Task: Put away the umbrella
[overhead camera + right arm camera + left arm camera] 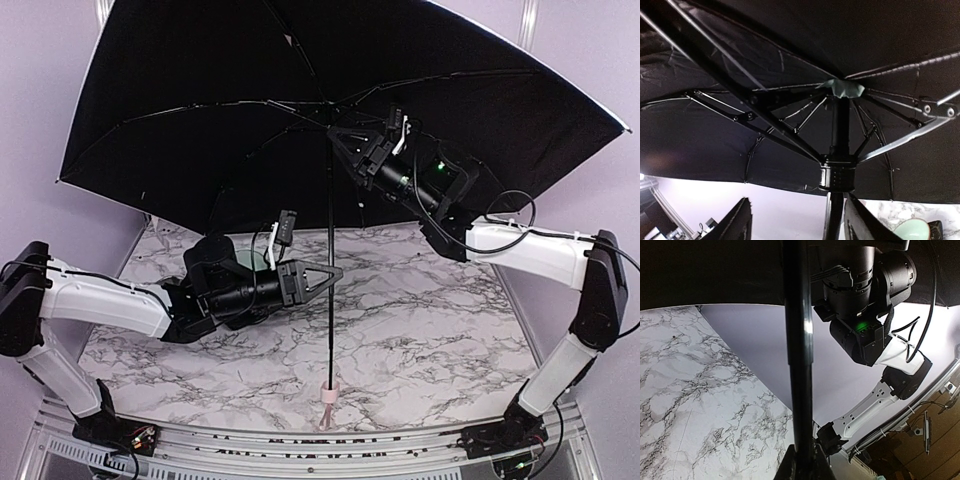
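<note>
Pink handle (328, 392) rests below the left gripper (333, 272), which pinches the umbrella (300, 60) by its black shaft (330, 330); farther up, the right gripper (338, 138) stands spread around that shaft, just under the open canopy (180, 100)

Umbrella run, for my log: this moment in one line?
umbrella open | left gripper shut on shaft | right gripper open around shaft

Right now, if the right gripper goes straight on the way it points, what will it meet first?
Probably the black runner collar on the shaft of the umbrella, just ahead of the right gripper, whose open jaws already straddle the shaft. Depth is hard to judge here.
</note>
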{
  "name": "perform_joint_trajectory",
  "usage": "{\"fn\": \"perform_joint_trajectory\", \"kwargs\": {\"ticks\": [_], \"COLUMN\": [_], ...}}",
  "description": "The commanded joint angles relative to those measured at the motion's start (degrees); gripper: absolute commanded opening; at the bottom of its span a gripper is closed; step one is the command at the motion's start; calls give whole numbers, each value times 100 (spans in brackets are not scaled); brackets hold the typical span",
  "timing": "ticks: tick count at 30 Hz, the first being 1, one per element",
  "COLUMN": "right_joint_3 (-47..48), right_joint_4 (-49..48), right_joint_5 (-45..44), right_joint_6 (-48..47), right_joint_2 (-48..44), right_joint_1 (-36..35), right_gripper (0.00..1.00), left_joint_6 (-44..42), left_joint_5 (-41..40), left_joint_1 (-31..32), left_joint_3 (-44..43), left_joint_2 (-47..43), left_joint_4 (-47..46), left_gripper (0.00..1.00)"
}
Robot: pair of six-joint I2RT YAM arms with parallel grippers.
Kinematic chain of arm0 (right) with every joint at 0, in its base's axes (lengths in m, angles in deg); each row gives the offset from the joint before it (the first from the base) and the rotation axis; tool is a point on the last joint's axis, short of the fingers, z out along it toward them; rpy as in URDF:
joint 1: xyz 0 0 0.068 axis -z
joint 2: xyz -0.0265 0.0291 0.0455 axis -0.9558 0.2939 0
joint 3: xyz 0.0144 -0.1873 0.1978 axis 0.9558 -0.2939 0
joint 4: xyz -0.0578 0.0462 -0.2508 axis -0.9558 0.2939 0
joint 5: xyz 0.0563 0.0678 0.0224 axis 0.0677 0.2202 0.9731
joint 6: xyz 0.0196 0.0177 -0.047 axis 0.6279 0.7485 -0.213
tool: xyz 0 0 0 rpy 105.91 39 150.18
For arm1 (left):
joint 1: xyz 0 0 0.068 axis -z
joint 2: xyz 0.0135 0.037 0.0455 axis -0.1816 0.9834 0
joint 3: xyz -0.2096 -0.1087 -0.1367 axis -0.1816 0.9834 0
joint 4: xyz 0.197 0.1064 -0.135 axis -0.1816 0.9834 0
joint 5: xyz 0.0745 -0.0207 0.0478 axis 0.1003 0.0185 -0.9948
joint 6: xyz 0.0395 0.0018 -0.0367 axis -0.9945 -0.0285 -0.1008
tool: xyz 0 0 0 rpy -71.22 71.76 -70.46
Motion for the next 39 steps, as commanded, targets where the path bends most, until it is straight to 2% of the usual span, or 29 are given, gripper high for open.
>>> {"fn": "perform_joint_trajectory", "kwargs": {"ticks": [1, 9, 17, 21, 26, 30, 39], "right_joint_3": [-101, -34, -250, -366, -298, -247, -237], "right_joint_4": [-742, -1051, -939, -809, -911, -995, -1207], "right_joint_5": [-420, -621, -705, -897, -848, -881, -878], "right_joint_6": [592, 1083, 1446, 1288, 1240, 1050, 713], "right_joint_2": [-59, 209, 338, 220, 272, 248, 228], "right_joint_1": [-30, -88, -92, -67, -66, -76, -75], "right_gripper": [53, 47, 54, 55, 45, 51, 54], "left_joint_6": [-196, -249, -423, -626, -597, -600, -592], "left_joint_5": [-16, 23, 50, -11, -44, -38, -23], "left_joint_1": [74, 129, 124, 132, 130, 133, 126], "left_joint_3": [-121, -193, -179, -71, -68, -79, -114], "left_joint_2": [-53, 69, 2, -82, -47, -26, 14], "left_joint_4": [-555, -579, -579, -577, -579, -579, -575], "left_gripper": [0, 0, 0, 0, 0, 0, 0]}}
